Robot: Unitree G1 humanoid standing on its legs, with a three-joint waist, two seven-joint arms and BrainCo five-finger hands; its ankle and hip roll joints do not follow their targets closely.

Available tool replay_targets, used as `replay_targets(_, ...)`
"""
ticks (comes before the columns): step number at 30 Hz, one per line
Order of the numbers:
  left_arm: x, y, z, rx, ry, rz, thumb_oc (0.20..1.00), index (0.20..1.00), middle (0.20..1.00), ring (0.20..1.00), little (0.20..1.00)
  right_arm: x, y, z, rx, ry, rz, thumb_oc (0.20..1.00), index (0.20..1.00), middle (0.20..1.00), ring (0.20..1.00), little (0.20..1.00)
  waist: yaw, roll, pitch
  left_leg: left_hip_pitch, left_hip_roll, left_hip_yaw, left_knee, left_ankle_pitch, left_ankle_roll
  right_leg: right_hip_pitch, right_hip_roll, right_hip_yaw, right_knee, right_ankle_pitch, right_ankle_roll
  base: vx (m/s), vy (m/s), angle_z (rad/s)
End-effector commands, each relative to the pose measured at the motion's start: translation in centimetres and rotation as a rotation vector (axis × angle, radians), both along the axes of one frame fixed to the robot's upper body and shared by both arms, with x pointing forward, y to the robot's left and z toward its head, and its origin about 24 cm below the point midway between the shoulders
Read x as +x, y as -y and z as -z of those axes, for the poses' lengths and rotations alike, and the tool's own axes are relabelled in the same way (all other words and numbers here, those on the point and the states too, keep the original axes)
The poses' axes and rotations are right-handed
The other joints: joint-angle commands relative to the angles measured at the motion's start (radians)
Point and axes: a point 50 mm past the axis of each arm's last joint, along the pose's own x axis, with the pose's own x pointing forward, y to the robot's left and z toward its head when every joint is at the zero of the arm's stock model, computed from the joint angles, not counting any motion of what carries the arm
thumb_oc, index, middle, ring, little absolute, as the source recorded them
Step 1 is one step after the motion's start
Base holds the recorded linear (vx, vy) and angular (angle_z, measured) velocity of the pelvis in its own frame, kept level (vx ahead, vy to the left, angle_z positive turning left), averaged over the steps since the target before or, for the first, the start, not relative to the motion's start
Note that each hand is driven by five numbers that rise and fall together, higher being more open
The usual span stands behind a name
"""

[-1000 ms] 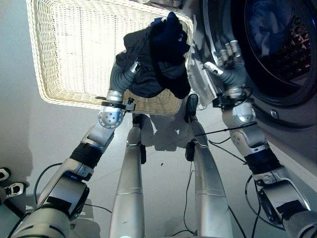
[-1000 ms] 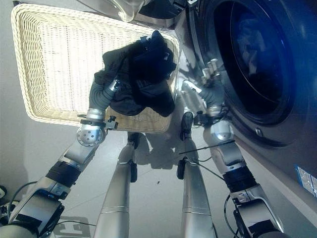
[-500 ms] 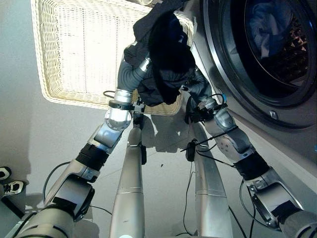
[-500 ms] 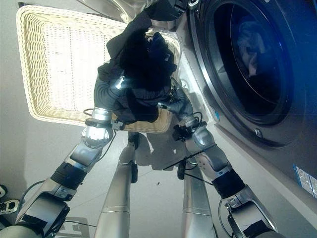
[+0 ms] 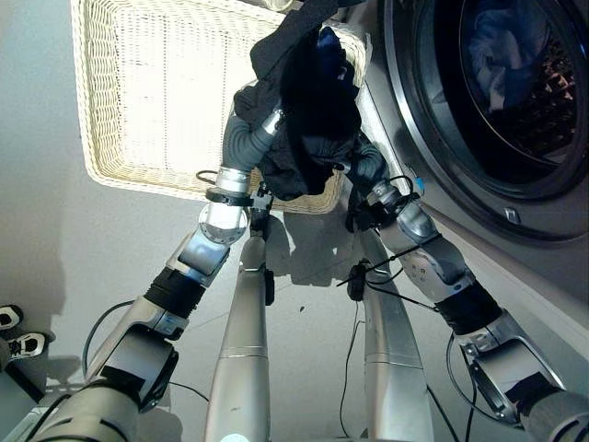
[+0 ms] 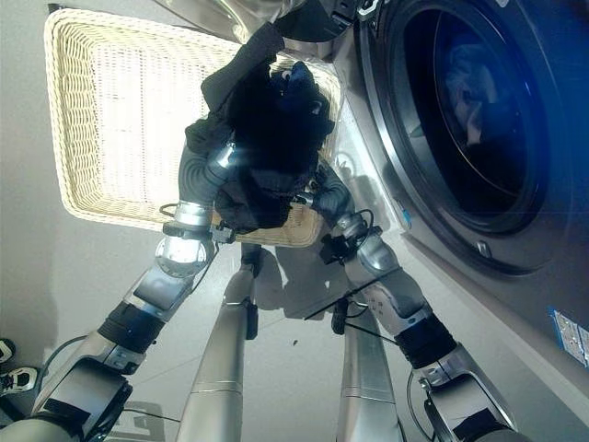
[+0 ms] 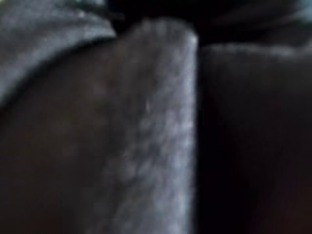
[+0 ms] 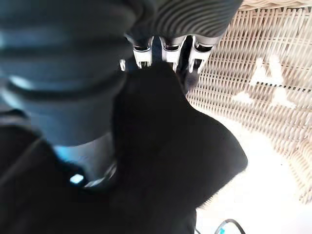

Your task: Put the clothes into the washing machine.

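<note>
Your left robot hand (image 5: 276, 124) is buried in the dark clothes (image 5: 308, 110), so you cannot tell its grip. Your right robot hand (image 8: 165, 51) reaches in beneath the bundle, fingers hidden. The bundle hangs over the wicker basket (image 5: 147, 92), beside the washing machine (image 5: 497, 110).

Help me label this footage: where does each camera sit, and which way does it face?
Left eye view: on the head, looking down at the dark clothes, wicker basket and washing machine; both arms show.
Right eye view: beside it, same scene.
Left wrist view: on the left wrist, pressed against dark cloth.
Right wrist view: on the right wrist, facing the right hand, cloth and basket weave.
Shared: both eyes and the right wrist view show basket and clothes.
</note>
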Motion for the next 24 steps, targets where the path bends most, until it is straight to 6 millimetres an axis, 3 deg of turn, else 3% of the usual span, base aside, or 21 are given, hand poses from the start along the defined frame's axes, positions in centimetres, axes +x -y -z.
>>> replay_targets(1,-2.8,3.4,-2.2,0.03,0.162,0.191,0.2,0.2,0.2,0.2,0.2,-2.9,-3.4,-2.2,0.041,0.132,-0.185,0.2,0.2,0.2,0.2,0.2,-0.015,0.07,-0.017,0.007,-0.135,0.008,-0.089,0.091,0.103,0.034,0.063,-0.139,0.076,-0.064,0.092,0.0,0.0,0.0)
replay_targets(14,-2.5,4.3,-1.5,0.063,0.121,0.209,0.2,0.2,0.2,0.2,0.2,-3.3,-3.0,-3.6,0.126,0.197,-0.186,0.2,0.2,0.2,0.2,0.2,-0.019,0.07,-0.017,-0.001,-0.137,0.009,-0.078,0.09,0.104,0.025,0.061,-0.14,0.08,-0.057,0.096,0.0,0.0,0.0)
replay_targets(22,-1.7,3.9,-1.2,0.103,0.119,0.076,0.2,0.2,0.2,0.2,0.2,-3.4,-2.5,-4.1,0.191,0.213,-0.177,0.2,0.2,0.2,0.2,0.2,-0.017,0.074,-0.017,0.0,-0.136,0.011,-0.073,0.091,0.101,0.025,0.058,-0.141,0.086,-0.058,0.096,0.0,0.0,0.0)
replay_targets(24,-1.6,3.9,-1.1,0.104,0.113,0.064,0.247,0.247,0.247,0.247,0.247,-3.4,-2.4,-4.2,0.198,0.217,-0.172,0.2,0.2,0.2,0.2,0.2,-0.017,0.074,-0.017,0.0,-0.136,0.011,-0.073,0.09,0.101,0.024,0.057,-0.141,0.086,-0.058,0.096,0.0,0.0,0.0)
